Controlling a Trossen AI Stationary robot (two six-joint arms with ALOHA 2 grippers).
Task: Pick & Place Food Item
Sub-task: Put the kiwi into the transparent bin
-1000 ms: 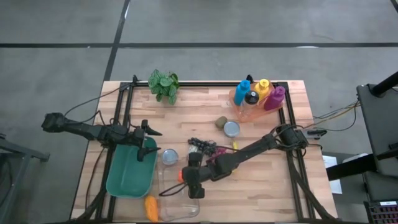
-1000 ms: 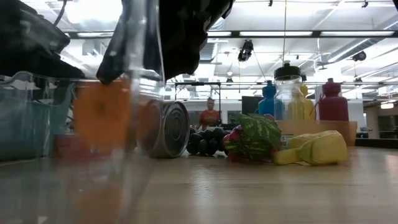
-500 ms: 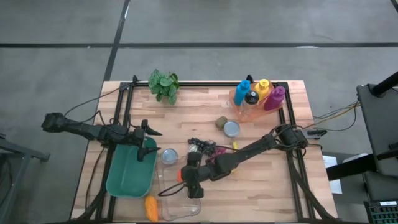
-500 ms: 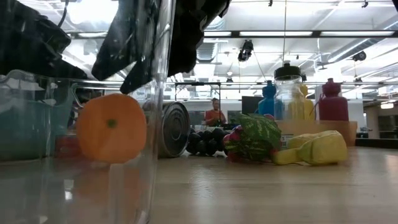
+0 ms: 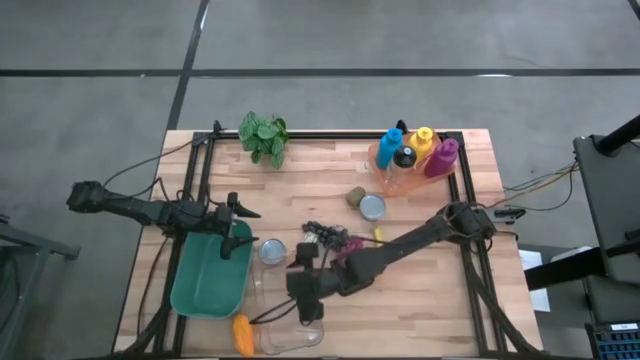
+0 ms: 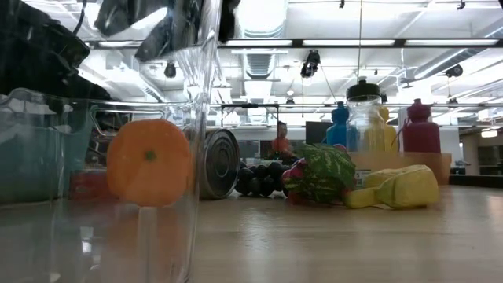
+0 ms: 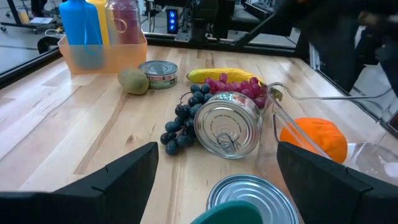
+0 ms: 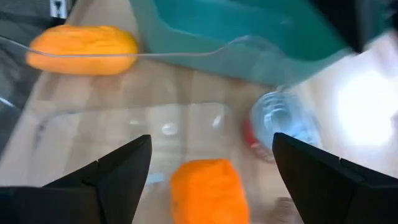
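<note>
Orange (image 6: 149,163) is the food item here, and it lies inside the clear container (image 5: 290,337) at the front part of the desk (image 5: 430,290), resting on the container's floor close to one transparent wall. It looks round and a little flattened, bright orange and smooth, with a small dark dimple on the side that faces the low camera. I judge it to be a light toy fruit that rolls easily.

Right above it hangs the right tool (image 8: 210,142). Its two fingers stand wide apart, one on each side of the orange, and they hold nothing. This is the first danger. If the tool goes away sideways and not straight up, a finger can push the orange or catch the thin rim of the container, and then the whole box may slide or tip. The orange can also roll along the floor by itself, because nothing blocks it there.

Just outside the container lies a long orange piece (image 8: 81,40), and beside it is the teal tray (image 5: 205,280). A dragged container would knock against both.

A bit farther, a can on its side (image 7: 227,124) and the dark grapes (image 7: 183,121) lie near the container wall, so a careless swing of the arm could scatter them.

The left tool (image 5: 237,240) waits over the teal tray, fingers apart and empty.
</note>
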